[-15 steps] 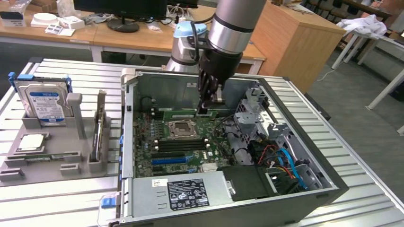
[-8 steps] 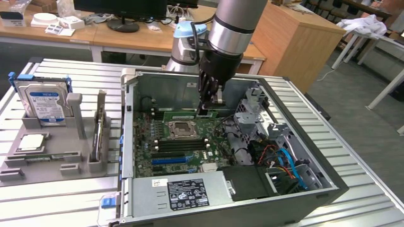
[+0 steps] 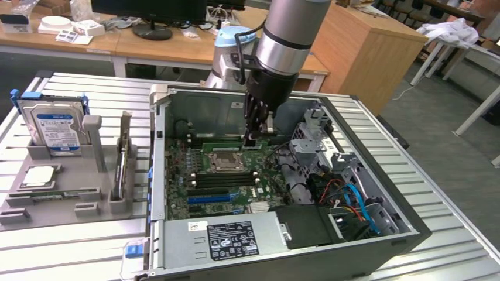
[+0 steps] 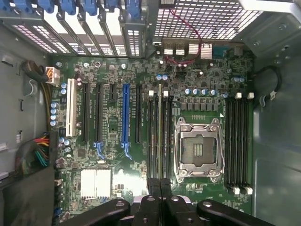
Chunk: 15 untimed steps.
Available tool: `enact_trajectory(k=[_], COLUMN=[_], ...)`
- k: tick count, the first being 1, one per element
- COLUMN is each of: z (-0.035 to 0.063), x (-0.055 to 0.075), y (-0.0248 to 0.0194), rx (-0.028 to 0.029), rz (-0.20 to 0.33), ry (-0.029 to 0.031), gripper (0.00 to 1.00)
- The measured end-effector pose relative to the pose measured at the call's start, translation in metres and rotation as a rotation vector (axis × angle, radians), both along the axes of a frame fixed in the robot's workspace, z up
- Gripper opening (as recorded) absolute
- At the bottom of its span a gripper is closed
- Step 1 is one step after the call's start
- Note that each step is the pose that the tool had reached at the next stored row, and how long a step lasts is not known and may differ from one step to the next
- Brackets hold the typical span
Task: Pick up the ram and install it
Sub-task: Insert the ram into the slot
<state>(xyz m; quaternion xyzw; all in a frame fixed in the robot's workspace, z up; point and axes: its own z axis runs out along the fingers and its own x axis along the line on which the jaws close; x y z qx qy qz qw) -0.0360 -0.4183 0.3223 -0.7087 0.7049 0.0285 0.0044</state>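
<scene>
A ribbed metal table [image 3: 437,193] carries an open computer case [image 3: 390,231] lying on its side. The robot arm [image 3: 285,35] reaches straight down into it from above. The green motherboard [image 4: 113,127] covers the case floor, with a silver power supply [image 3: 226,239] at the near end in the exterior view. At the exterior view's left, just beside the case, a grey holder [image 3: 47,212] bears a hard drive [image 3: 56,126] with a blue label standing upright. A square silver processor chip [image 3: 39,175] lies flat in front of the drive. A thin stick [image 3: 122,155] stands on its long edge in the holder, nearer the case. The processor socket [image 4: 197,148] sits open and bare, with a bank of memory slots on each side of it. The ram [image 4: 160,132] shows edge-on as a thin pale strip. It runs the length of a slot in the bank between the socket and the long expansion slots. The gripper [image 3: 251,140] hangs low over the board, its jaws closed on the ram. The black fingers [image 4: 153,186] line up with the ram and sit over one end of it.
</scene>
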Motion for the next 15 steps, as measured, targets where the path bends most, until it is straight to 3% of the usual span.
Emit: enact_trajectory(k=[5, 15], z=[-0.0082, -0.0094], x=[0.0, 0.0], y=[0.0, 0.0], rx=[0.0, 0.0], rz=[0.0, -0.003], ry=[-0.0001, 0.0], gripper=[0.11, 0.11])
